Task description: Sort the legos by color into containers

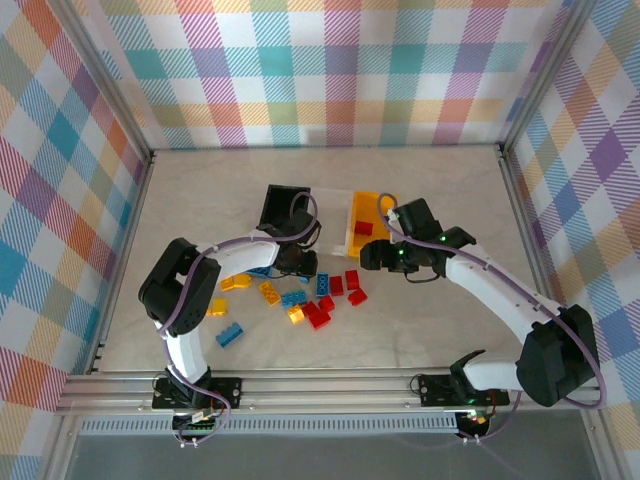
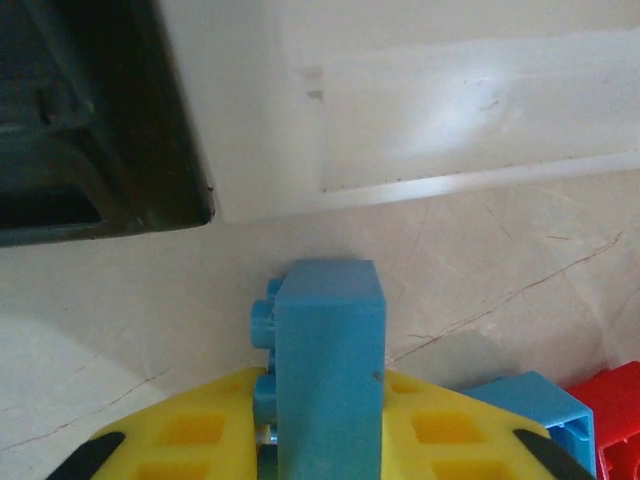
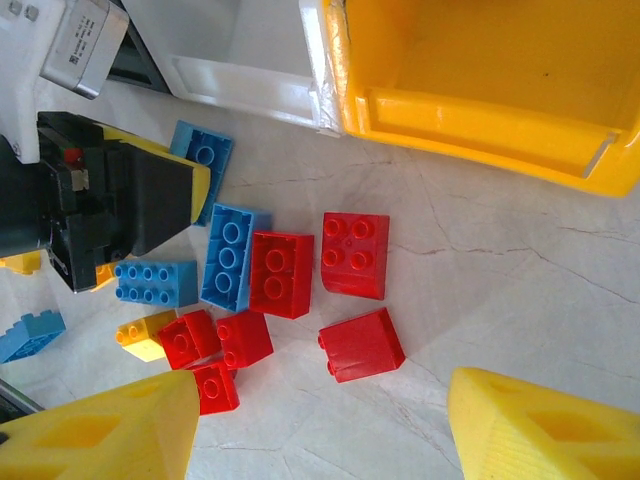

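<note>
Clamped in the left gripper [image 2: 325, 445], a blue lego [image 2: 330, 340] waited just near of the black bin [image 2: 90, 120] and white bin [image 2: 450, 110], likely bound for one; the right gripper [image 3: 320, 440] gaped wide over red legos [image 3: 355, 255].

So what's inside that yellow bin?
One red brick lies in the yellow bin. The right arm overhangs its near end, so anything there is hidden.

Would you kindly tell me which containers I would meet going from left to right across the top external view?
black bin → white bin → yellow-orange bin
</note>
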### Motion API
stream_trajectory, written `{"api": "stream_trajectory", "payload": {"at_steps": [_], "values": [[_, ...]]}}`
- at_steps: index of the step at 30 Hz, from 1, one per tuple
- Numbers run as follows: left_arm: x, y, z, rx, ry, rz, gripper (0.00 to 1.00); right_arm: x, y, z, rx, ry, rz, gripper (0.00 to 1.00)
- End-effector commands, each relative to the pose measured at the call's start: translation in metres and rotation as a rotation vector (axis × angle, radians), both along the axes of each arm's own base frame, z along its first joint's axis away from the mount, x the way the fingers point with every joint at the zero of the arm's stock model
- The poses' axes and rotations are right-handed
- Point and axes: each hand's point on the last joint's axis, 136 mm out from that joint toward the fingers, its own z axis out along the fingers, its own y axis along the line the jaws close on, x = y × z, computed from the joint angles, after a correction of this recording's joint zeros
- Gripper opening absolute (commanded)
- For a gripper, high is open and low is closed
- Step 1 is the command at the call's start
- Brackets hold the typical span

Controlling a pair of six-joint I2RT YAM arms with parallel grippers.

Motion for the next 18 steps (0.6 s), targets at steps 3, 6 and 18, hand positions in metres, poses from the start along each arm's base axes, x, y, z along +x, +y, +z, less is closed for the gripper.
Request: {"api": "stream_trajectory", "payload": {"at_steps": [3,6,18], "values": [[-0.002,0.001,0.012,0.010,-0.024,-0.009,0.19,-0.002,0.007,0.004,0.037,-0.007,0.013,0.67],[-0.004,0.004,0.023,0.003,-0.037,-0.006,0.19,-0.002,0.008,0.003,0.039,-0.002,0.016,0.67],[-0.005,0.040,0.124,0.054,-0.228,0.003,0.25,-0.001,0.016,-0.005,0.052,0.017,0.032,0.67]]}}
